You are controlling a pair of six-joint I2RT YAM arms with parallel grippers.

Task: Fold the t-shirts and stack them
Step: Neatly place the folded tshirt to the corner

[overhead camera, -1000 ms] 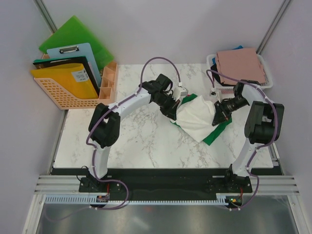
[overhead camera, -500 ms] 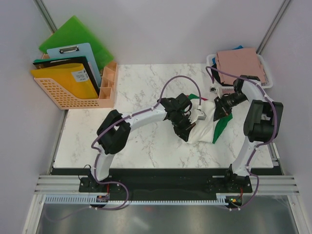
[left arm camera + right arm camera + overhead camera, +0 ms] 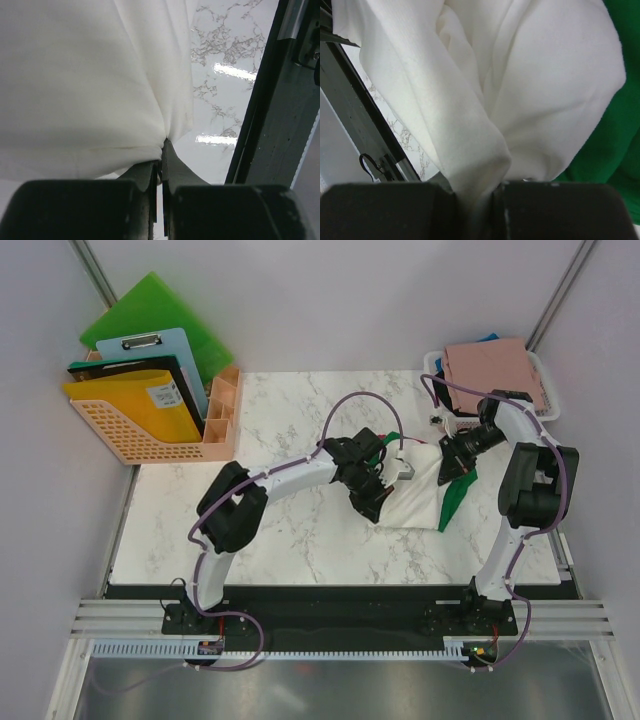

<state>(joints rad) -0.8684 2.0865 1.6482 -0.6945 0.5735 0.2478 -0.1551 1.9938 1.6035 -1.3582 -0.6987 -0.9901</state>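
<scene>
**As both arms pinch the cream-white cloth t-shirt (image 3: 415,498)**

Where it lies right of centre in the top view, on the white marble desk (image 3: 280,520) and over a green cloth t-shirt (image 3: 452,502), the left gripper (image 3: 162,145) has its jaws pressed together on the lower left edge. The right gripper (image 3: 495,187) clamps a bunched fold at the upper right.
</scene>
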